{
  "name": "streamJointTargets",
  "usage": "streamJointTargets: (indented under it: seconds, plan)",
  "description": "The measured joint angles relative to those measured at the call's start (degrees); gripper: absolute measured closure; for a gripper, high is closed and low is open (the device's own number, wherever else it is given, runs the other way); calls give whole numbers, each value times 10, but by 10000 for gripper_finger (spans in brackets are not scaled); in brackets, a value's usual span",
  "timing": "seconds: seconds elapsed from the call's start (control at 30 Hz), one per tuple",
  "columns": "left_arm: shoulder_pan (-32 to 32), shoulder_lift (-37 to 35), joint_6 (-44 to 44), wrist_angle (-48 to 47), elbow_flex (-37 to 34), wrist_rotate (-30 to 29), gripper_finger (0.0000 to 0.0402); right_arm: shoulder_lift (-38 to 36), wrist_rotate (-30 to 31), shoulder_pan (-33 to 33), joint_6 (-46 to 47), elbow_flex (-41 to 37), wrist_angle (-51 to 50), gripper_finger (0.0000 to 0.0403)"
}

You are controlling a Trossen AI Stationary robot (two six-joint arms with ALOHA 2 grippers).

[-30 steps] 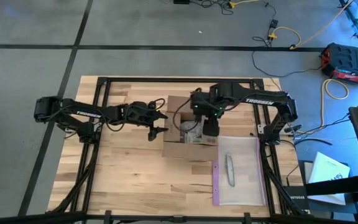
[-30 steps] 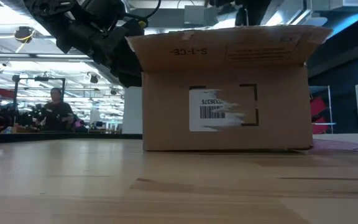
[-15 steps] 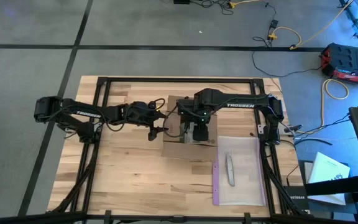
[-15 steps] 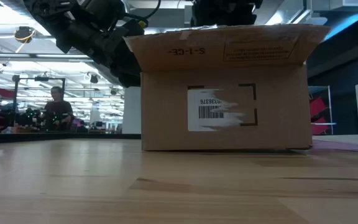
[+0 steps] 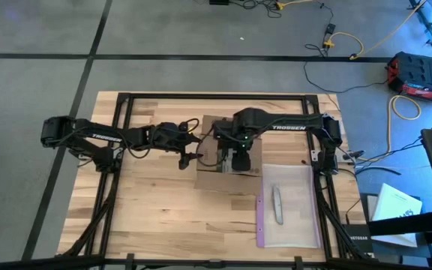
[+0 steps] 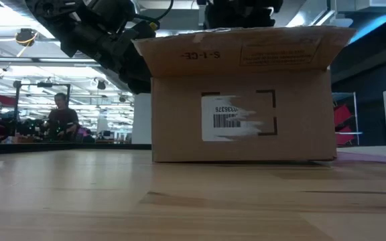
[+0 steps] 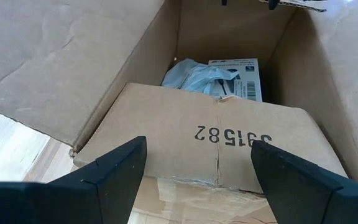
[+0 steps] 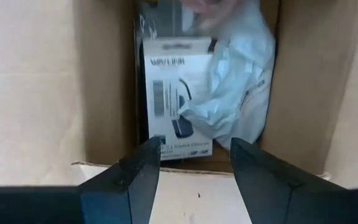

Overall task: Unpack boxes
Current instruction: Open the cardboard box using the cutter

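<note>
A big industrial lab or warehouse hall: grey concrete floor [image 5: 36,90] with black tape lines and loose cables [image 5: 336,41] at the high view's top, ceiling strip lights [image 6: 5,30] and a person [image 6: 61,117] at benches at the low view's left.

Overhead view evenly lit, soft shadows. Low view: bright ceiling strip lights toward 10 o'clock, foreground of pale wooden slatted table [image 6: 179,201] blurred. Interior of small brown cardboard box [image 8: 36,81] soft, washed out; crumpled pale plastic wrap [image 8: 235,81] glared.
</note>
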Motion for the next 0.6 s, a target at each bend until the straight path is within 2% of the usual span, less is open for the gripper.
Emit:
streamJointTargets:
  seconds: [0.2,0.6]
  plan:
    - [0,0,-2,1,0,0,121,20,-8,0,0,0,-26,221]
    - [0,0,-2,5,1,1,121,11,-2,1,31,19,-75,221]
